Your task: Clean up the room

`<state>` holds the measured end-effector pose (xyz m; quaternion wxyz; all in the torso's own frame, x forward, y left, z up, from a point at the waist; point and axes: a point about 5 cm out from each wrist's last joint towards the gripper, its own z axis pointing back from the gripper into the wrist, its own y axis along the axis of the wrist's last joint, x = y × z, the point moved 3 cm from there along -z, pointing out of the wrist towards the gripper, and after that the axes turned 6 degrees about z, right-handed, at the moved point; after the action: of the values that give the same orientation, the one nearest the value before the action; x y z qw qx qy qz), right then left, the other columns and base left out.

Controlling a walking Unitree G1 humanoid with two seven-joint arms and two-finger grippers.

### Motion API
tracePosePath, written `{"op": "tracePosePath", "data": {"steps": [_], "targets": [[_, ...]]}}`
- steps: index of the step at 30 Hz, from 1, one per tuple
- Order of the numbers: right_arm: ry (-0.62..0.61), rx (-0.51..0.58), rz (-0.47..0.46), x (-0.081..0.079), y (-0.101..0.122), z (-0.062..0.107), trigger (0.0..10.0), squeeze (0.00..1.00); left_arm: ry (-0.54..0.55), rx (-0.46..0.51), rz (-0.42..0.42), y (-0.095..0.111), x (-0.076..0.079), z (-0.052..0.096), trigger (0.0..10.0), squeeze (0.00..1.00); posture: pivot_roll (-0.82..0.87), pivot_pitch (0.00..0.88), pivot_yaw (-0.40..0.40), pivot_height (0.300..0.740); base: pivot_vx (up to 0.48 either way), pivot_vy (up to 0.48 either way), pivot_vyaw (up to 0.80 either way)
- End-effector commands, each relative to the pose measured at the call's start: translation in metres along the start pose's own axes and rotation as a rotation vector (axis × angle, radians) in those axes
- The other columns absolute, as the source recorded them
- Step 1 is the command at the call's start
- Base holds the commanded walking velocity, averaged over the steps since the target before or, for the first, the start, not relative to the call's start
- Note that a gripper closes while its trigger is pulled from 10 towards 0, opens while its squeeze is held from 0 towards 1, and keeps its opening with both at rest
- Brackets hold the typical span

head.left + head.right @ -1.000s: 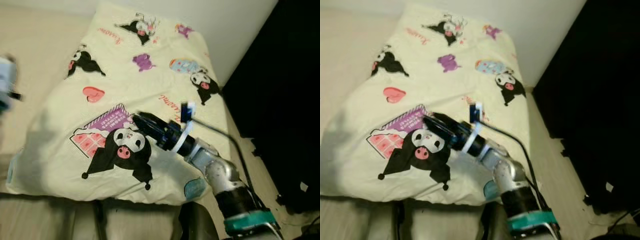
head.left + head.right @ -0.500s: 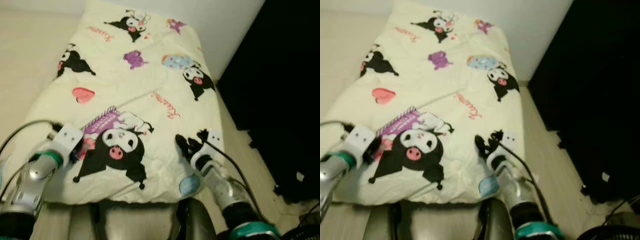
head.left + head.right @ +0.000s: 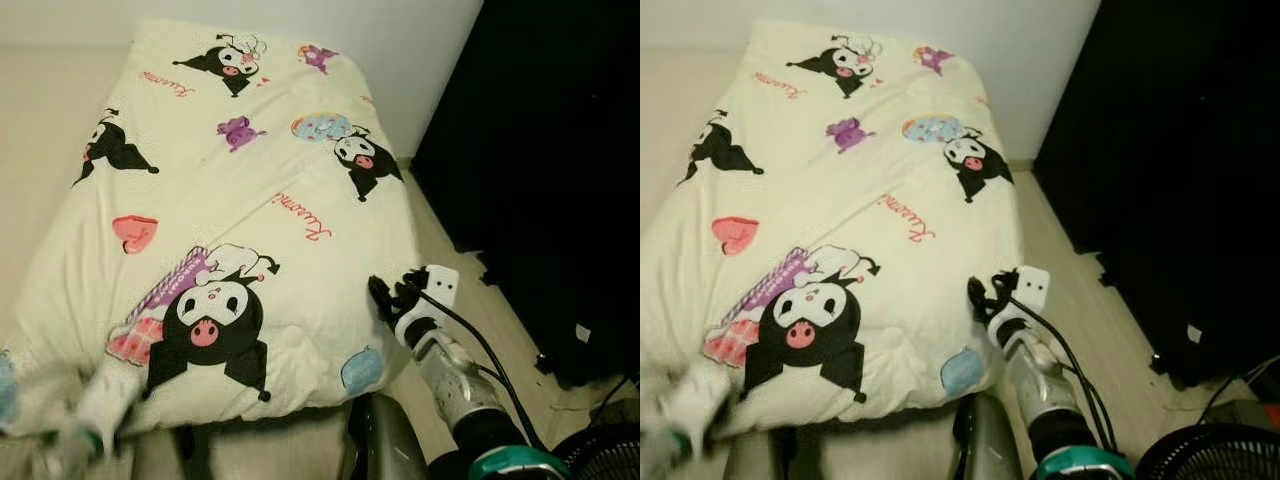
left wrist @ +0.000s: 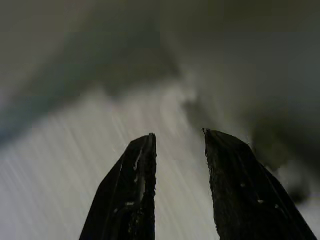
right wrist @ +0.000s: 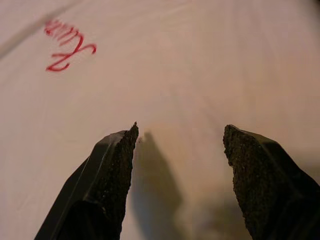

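Lying flat over the bed was a big pale yellow blanket (image 3: 240, 210) with cartoon pictures on it. It had black and white characters, a pink heart (image 3: 134, 232), a purple bear (image 3: 236, 130) and red writing (image 3: 303, 214). The blanket covered the bed from the far end by the white wall (image 3: 400, 50) down to the near end, close to the robot. Its near edge hung over the foot of the bed.

The right gripper (image 3: 385, 295) was at the near right corner of the blanket, just beside its edge. Its two black fingers were apart, with a wide gap between them. In the right wrist view the right gripper (image 5: 180, 137) pointed at the plain yellow cloth, and the red writing (image 5: 67, 47) was a little way off. The fingers (image 5: 107, 165) cast a shadow on the cloth, but I could not tell if they touched it. A small white box (image 3: 441, 285) sat on the silver arm, with a black cable running back from it.

The left gripper (image 4: 177, 137) was down low at the near left corner of the bed, all blurry. Its fingers were a little apart and held nothing. Behind them was only a grey blur.

A big black thing (image 3: 560, 150) stood on the right side of the bed. A black fan (image 3: 1210, 455) was on the floor near the robot.
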<state>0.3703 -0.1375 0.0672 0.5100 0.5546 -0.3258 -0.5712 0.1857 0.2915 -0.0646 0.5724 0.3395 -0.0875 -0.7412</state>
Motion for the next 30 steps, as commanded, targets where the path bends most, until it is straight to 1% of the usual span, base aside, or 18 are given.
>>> {"op": "tracePosePath", "data": {"steps": [1, 2, 3, 5, 6, 7, 9, 11, 12, 13, 15, 18, 24, 26, 27, 28, 29, 30], "targets": [[0.006, 0.001, 0.012, -0.001, 0.001, -0.001, 10.0, 0.00, 0.086, 0.087, -0.039, 0.023, -0.015, 0.001, 10.0, 0.00, 0.19, 0.084, -0.138, 0.470, 0.000, 0.000, 0.00], [0.009, 0.003, 0.015, -0.001, 0.001, -0.002, 10.0, 0.00, 0.119, 0.121, -0.055, 0.030, -0.019, 0.003, 10.0, 0.00, 0.19, 0.084, -0.138, 0.470, 0.000, 0.000, 0.00], [0.017, 0.006, 0.018, -0.004, 0.002, -0.003, 10.0, 0.00, 0.235, 0.412, -0.074, 0.082, -0.037, 0.022, 10.0, 0.00, 0.19, 0.082, -0.138, 0.470, 0.000, 0.000, 0.00], [0.018, 0.007, 0.019, -0.004, 0.002, -0.004, 10.0, 0.00, 0.259, 0.497, -0.071, 0.096, -0.041, 0.031, 10.0, 0.00, 0.19, 0.082, -0.138, 0.470, 0.000, 0.000, 0.00], [0.022, 0.005, 0.020, -0.005, 0.001, -0.004, 10.0, 0.00, 0.149, 0.620, 0.001, 0.121, -0.031, 0.046, 10.0, 0.00, 0.19, 0.083, -0.140, 0.470, 0.000, 0.000, 0.00], [0.022, 0.005, 0.020, -0.005, 0.001, -0.004, 10.0, 0.00, 0.149, 0.620, 0.001, 0.121, -0.031, 0.046, 10.0, 0.00, 0.19, 0.083, -0.140, 0.470, 0.000, 0.000, 0.00], [0.031, -0.003, 0.021, -0.006, -0.002, -0.003, 10.0, 0.00, -0.154, 0.731, 0.098, 0.147, -0.002, 0.073, 10.0, 0.00, 0.19, 0.083, -0.140, 0.470, 0.000, 0.000, 0.00], [0.033, -0.010, 0.021, -0.006, -0.005, -0.002, 10.0, 0.00, -0.531, 0.714, 0.103, 0.147, 0.036, 0.102, 10.0, 0.00, 0.20, 0.079, -0.142, 0.470, 0.000, 0.000, 0.00], [0.035, -0.013, 0.021, -0.006, -0.006, -0.002, 10.0, 0.00, -0.762, 0.701, 0.068, 0.141, 0.061, 0.130, 10.0, 0.00, 0.20, 0.079, -0.142, 0.470, 0.000, 0.000, 0.00], [0.035, -0.013, 0.021, -0.006, -0.006, -0.002, 10.0, 0.00, -0.762, 0.701, 0.068, 0.141, 0.061, 0.130, 10.0, 0.00, 0.20, 0.079, -0.142, 0.470, 0.000, 0.000, 0.00], [0.031, -0.013, 0.020, -0.005, -0.007, -0.001, 10.0, 0.00, -0.965, 0.715, 0.097, 0.141, 0.080, 0.164, 10.0, 0.00, 0.19, 0.078, -0.136, 0.470, 0.000, 0.000, 0.00], [0.022, -0.015, 0.015, -0.002, -0.009, 0.000, 10.0, 0.00, -1.022, 0.730, 0.104, 0.142, 0.089, 0.177, 10.0, 0.00, 0.19, 0.078, -0.127, 0.470, 0.000, 0.000, 0.00], [0.017, -0.020, 0.012, -0.001, -0.011, 0.000, 10.0, 0.00, -1.070, 0.761, 0.073, 0.144, 0.097, 0.189, 10.0, 0.00, 0.18, 0.078, -0.128, 0.470, 0.000, 0.000, 0.00], [0.017, -0.021, 0.014, -0.001, -0.012, 0.000, 10.0, 0.00, -0.922, 0.866, 0.079, 0.168, 0.082, 0.181, 10.0, 0.00, 0.18, 0.078, -0.128, 0.470, 0.000, 0.000, 0.00], [0.017, -0.021, 0.014, -0.001, -0.012, 0.000, 10.0, 0.00, -0.922, 0.866, 0.079, 0.168, 0.082, 0.181, 10.0, 0.00, 0.18, 0.078, -0.128, 0.470, 0.000, 0.000, 0.00], [0.019, -0.024, 0.013, -0.002, -0.012, 0.000, 10.0, 0.00, -0.641, 0.922, 0.014, 0.191, 0.054, 0.159, 10.0, 0.00, 0.20, 0.084, -0.135, 0.470, 0.000, 0.000, 0.00], [0.019, -0.024, 0.013, -0.002, -0.012, 0.000, 10.0, 0.00, -0.641, 0.922, 0.014, 0.191, 0.054, 0.159, 10.0, 0.00, 0.20, 0.084, -0.135, 0.470, 0.000, 0.000, 0.00], [0.021, -0.026, 0.011, -0.003, -0.013, -0.001, 10.0, 0.00, -0.362, 0.957, -0.072, 0.209, 0.024, 0.141, 10.0, 0.00, 0.20, 0.084, -0.135, 0.470, 0.000, 0.000, 0.00]]}}
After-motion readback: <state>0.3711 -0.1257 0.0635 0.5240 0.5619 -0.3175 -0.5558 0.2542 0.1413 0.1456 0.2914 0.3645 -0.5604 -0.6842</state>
